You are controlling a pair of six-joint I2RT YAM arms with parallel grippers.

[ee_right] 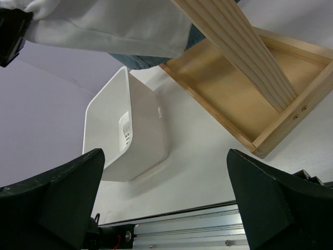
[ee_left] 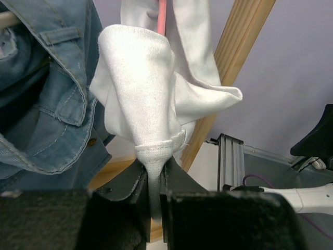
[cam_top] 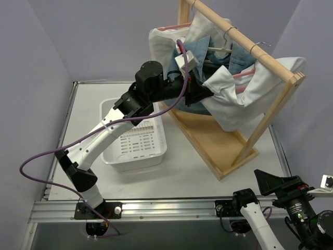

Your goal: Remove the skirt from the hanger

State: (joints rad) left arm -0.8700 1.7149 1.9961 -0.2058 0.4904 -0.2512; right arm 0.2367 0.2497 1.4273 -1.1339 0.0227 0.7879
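A white skirt (cam_top: 255, 88) hangs on a pink hanger (cam_top: 242, 74) from the wooden rack's top rail (cam_top: 244, 39). My left gripper (cam_top: 208, 92) is shut on a bunched fold of the skirt's edge and holds it out to the left of the rack. In the left wrist view the white cloth (ee_left: 140, 88) is pinched between the closed fingers of my left gripper (ee_left: 155, 177), with the pink hanger (ee_left: 162, 15) above it. My right gripper (ee_right: 166, 208) is open and empty, raised at the table's near right corner (cam_top: 270, 182).
A denim garment (cam_top: 239, 54) hangs beside the skirt, and shows in the left wrist view (ee_left: 47, 94). Another white garment (cam_top: 161, 41) hangs at the rack's far end. A white basket (cam_top: 135, 138) stands left of the rack's base tray (cam_top: 218, 146).
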